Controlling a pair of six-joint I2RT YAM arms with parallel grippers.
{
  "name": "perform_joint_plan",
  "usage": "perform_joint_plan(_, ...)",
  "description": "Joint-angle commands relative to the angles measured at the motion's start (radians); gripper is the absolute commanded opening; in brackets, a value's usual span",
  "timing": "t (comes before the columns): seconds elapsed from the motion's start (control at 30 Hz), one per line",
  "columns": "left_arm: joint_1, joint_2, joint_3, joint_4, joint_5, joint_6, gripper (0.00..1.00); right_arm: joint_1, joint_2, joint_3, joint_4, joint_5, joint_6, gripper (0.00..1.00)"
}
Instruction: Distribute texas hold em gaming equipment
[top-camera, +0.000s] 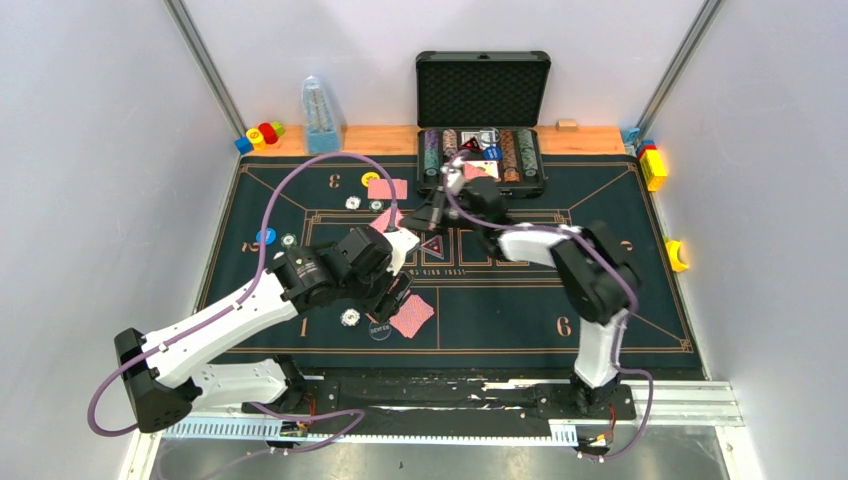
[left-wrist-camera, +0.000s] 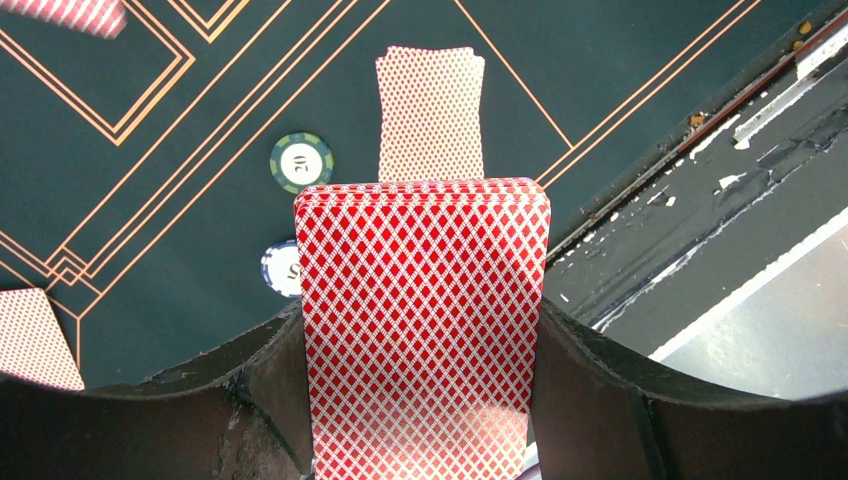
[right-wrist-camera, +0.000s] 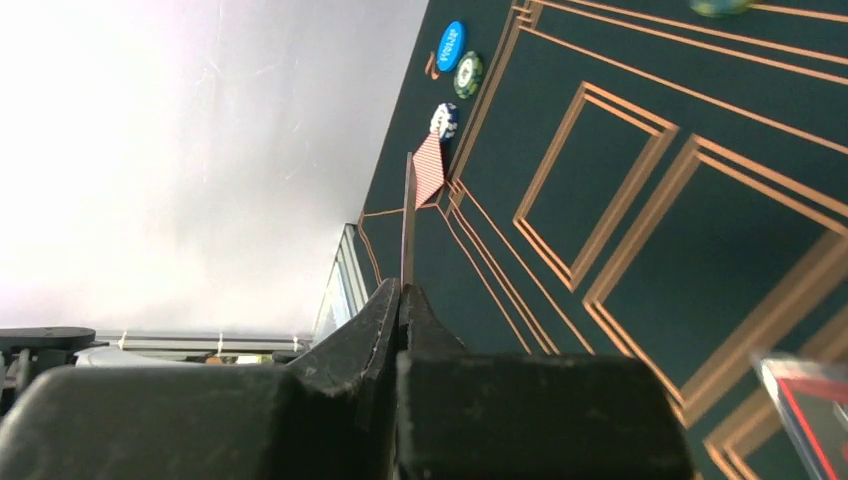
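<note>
1. While clamped between the two fingers of the left end effector (left-wrist-camera: 420, 345), the deck of red-backed cards (left-wrist-camera: 425, 300) shows its patterned back to the wrist camera and hangs over the near-left part of the green mat (top-camera: 600, 290).
2. The right end effector (right-wrist-camera: 400, 300) is closed on a single card (right-wrist-camera: 408, 220), seen edge-on. It is held over the mat's far middle, in front of the case (top-camera: 483, 90).
3. The dealt cards (left-wrist-camera: 430, 115) lie face down on the mat just beyond the deck. A green chip (left-wrist-camera: 301, 161) lies beside them and a dark dealer button (top-camera: 380, 328) lies near.
4. More face-down cards (top-camera: 388, 188) lie by the numeral 3, touching a yellow disc (top-camera: 371, 179). A blue disc (top-camera: 265, 236) lies by the numeral 2.
5. The case stands open at the far edge of the surface, with rows of chips inside.
</note>
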Motion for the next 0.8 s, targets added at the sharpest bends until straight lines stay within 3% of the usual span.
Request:
perform_joint_plan(0.0,-0.002,-0.023,0.02,0.023,-0.007,-0.008,0.0,0.118,0.248,0.228,0.235,-0.028,0.118,0.0)
perform_joint_plan(0.13,-0.002,-0.023,0.019,0.026,0.0,-0.006,0.0,0.179,0.49,0.487,0.279,-0.056,0.222,0.0)
perform_joint_plan(0.27,-0.002,-0.019,0.016,0.028,0.01,-0.003,0.0,0.245,0.645,0.703,0.213,-0.056,0.209,0.0)
perform_joint_plan(0.53,-0.002,-0.027,0.014,0.029,0.016,-0.002,0.0,0.317,0.922,1.213,-0.111,-0.05,0.106,0.0)
perform_joint_plan(0.77,-0.002,-0.033,0.013,0.031,0.015,-0.002,0.0,0.349,1.091,1.458,-0.213,0.022,0.141,0.0)
